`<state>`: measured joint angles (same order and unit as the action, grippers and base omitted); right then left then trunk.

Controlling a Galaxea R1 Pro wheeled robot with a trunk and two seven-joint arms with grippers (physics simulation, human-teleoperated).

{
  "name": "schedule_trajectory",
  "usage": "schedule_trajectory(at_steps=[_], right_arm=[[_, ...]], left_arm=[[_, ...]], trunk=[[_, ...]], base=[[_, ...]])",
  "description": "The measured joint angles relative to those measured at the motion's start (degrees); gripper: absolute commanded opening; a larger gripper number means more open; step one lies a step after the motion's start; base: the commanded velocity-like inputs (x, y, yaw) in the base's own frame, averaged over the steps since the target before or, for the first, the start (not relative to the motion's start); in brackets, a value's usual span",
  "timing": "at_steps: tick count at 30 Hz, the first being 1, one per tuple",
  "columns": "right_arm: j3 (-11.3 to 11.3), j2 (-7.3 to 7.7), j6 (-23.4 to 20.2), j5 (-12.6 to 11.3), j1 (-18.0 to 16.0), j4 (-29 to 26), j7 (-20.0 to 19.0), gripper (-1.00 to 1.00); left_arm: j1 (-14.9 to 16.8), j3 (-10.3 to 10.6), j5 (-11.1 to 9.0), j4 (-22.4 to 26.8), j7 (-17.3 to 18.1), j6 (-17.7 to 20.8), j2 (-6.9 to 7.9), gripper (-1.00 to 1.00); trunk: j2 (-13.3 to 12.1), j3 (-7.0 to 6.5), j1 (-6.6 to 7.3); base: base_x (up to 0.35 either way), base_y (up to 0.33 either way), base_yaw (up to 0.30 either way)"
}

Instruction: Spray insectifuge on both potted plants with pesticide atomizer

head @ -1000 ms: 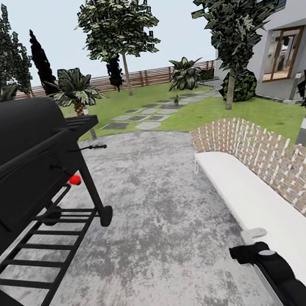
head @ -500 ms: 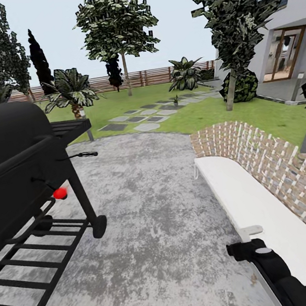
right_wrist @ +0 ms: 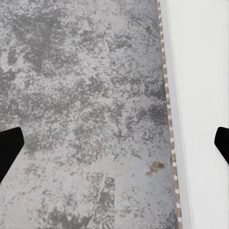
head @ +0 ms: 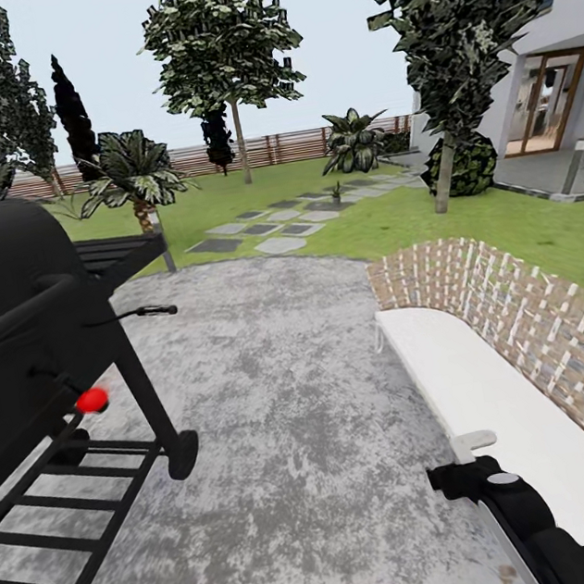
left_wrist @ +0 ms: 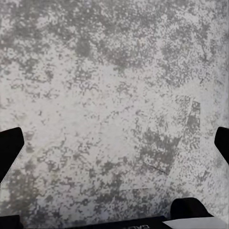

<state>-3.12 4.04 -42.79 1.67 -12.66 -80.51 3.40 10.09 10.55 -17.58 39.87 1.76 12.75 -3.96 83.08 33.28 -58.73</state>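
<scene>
The robot stands on a mottled grey concrete patio [head: 308, 402], facing the garden [head: 249, 191], a green lawn closed off at the back by a brown slatted fence [head: 289, 145]. A black barbecue grill [head: 28, 341] with a red knob [head: 91, 400] stands at the left of the head view, and a white seat ledge [head: 496, 402] backed by a curved wicker backrest [head: 520, 314] runs along the right. Grey stepping stones [head: 264, 231] lead across the grass toward a small green plant [head: 336, 191] far off, too small to tell whether it is one of the potted plants. A tall tree [head: 220, 31] rises in the middle of the lawn, palms [head: 130, 176] stand near the fence, and a house with a glass door [head: 549, 99] sits at the right. The right arm [head: 511, 503] shows low in the head view beside the ledge. The left pincer [left_wrist: 114, 143] hangs over bare concrete with its dark fingertips [left_wrist: 9, 148] far apart, holding nothing. The right pincer [right_wrist: 114, 143] is likewise spread wide and empty, above the line where the concrete meets the ledge. The pesticide atomizer cannot be made out anywhere here.
</scene>
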Motion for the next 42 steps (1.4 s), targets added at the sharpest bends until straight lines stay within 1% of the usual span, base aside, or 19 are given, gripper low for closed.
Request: schedule_trajectory(at_steps=[21,24,25,26,27,36,42], right_arm=[[0.18,0.00,-0.15,0.08,0.00,0.00,0.00,1.00],[0.26,0.02,-0.18,-0.38,0.00,0.00,0.22,1.00],[0.31,0.04,0.18,-0.33,-0.02,0.00,0.26,1.00],[1.59,0.05,1.18,-0.28,-0.03,0.00,0.37,1.00],[1.90,0.03,1.30,-0.36,-0.02,0.00,0.25,1.00],[1.81,0.00,1.54,0.08,-0.05,0.00,0.00,1.00],[1.80,0.00,1.51,0.09,-0.02,0.00,0.02,1.00]], left_arm=[[0.01,0.00,0.00,-0.05,0.00,0.00,0.01,1.00],[0.00,0.00,0.00,-0.05,0.00,0.01,0.00,1.00],[0.00,0.00,0.00,-0.10,0.00,0.01,0.00,1.00],[0.00,0.00,0.00,-0.20,0.00,0.00,0.00,1.00],[0.01,0.00,0.00,-0.22,0.00,0.00,0.00,1.00],[0.00,0.00,0.00,-0.31,0.00,0.00,0.00,1.00],[0.01,0.00,0.00,-0.32,0.00,0.00,0.08,1.00]], trunk=[[0.00,0.00,0.00],[0.00,0.00,0.00],[0.00,0.00,0.00],[0.00,0.00,0.00],[0.00,0.00,0.00],[0.00,0.00,0.00],[0.00,0.00,0.00]], base=[[0.320,0.000,0.000],[0.320,-0.119,0.000],[0.320,-0.124,0.000],[0.320,-0.116,0.000],[0.320,-0.114,0.000],[0.320,-0.109,0.000],[0.320,-0.016,0.000]])
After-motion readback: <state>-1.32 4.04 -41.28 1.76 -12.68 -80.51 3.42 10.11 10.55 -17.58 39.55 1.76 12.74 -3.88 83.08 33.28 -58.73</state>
